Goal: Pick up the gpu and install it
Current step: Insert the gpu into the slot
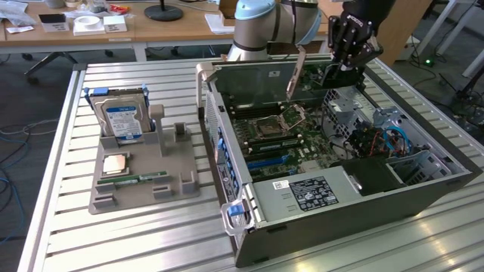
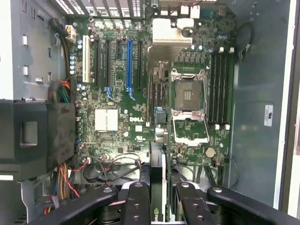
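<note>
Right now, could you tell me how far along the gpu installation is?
Done: the gpu is off the tray and over the open case. In hand: the gripper grips it edge-on. Left: seating it; the blue slot is empty.

DESK: Where is the way in?
PHOTOGRAPHER: From above. The computer case lies open-topped on the bench, and the claw, closed on the gpu, hangs over the end farthest from the exterior camera.
DESK: What crowds the board?
PHOTOGRAPHER: A black shroud and tangled cables fill one side. The raised frame of the open processor socket stands mid-board. Between them the blue slot lies uncovered.
DESK: Outside the case?
PHOTOGRAPHER: Bare slats in front. A grey holder with an upright hard drive occupies the exterior view's left.
</note>
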`<state>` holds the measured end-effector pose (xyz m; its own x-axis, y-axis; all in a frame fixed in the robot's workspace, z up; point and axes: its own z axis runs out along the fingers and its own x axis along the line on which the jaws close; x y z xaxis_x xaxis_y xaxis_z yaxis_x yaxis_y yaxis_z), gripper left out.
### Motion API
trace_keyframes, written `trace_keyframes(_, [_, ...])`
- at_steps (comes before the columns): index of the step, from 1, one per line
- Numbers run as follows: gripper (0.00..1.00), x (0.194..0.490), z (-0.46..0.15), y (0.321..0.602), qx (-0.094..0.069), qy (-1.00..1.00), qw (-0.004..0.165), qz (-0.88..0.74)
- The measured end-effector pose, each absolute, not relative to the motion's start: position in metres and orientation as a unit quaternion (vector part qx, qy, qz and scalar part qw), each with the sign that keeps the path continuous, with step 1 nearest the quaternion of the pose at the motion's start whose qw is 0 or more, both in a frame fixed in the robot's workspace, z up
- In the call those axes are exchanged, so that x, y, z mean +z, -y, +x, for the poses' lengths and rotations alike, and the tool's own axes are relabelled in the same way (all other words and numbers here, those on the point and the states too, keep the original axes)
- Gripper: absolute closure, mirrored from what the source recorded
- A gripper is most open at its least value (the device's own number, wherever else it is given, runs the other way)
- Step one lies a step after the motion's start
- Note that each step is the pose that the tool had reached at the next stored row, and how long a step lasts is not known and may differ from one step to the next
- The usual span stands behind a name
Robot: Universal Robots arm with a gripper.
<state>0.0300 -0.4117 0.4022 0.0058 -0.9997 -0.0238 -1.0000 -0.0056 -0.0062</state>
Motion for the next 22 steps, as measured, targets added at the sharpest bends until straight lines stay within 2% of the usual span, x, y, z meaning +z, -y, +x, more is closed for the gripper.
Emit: trace_keyframes(22, [0.74,0.4021,0.0275,0.4159,0.006,-0.705,0.011,-0.709])
